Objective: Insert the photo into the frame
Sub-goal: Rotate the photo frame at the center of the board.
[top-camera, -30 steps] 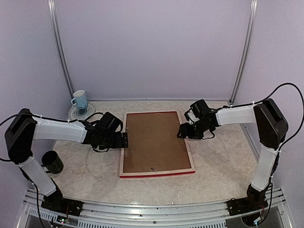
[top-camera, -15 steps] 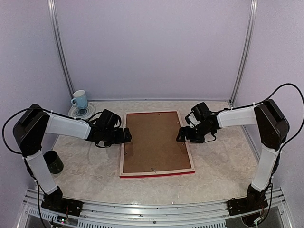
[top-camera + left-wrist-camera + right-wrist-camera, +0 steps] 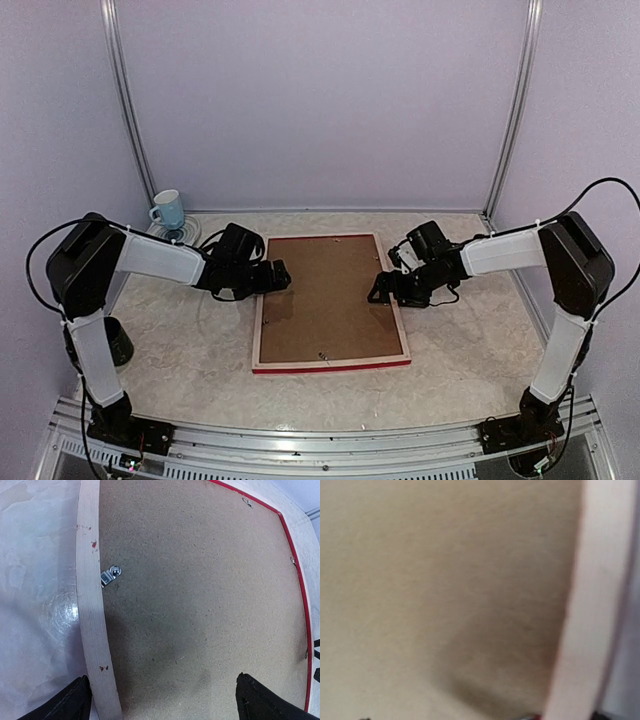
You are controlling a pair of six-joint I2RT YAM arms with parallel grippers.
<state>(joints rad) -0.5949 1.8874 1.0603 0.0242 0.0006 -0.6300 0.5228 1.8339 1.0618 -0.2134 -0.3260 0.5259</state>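
Top view: the frame [image 3: 330, 360] lies face down, the brown backing board [image 3: 325, 295] set in it. The photo is not visible, probably underneath. The left gripper [image 3: 278, 277] hovers at the left bar, the right gripper [image 3: 383, 287] at the right bar.

Left wrist: 2 fingers [image 3: 75, 702] are spread wide near a metal tab [image 3: 110, 575].

Right wrist: blurred, so its opening cannot be told.

This is likely tab fastening: push each tab squarely, with the frame braced.

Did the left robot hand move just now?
Yes. The left gripper slid from the left edge of the frame inward over the brown board.
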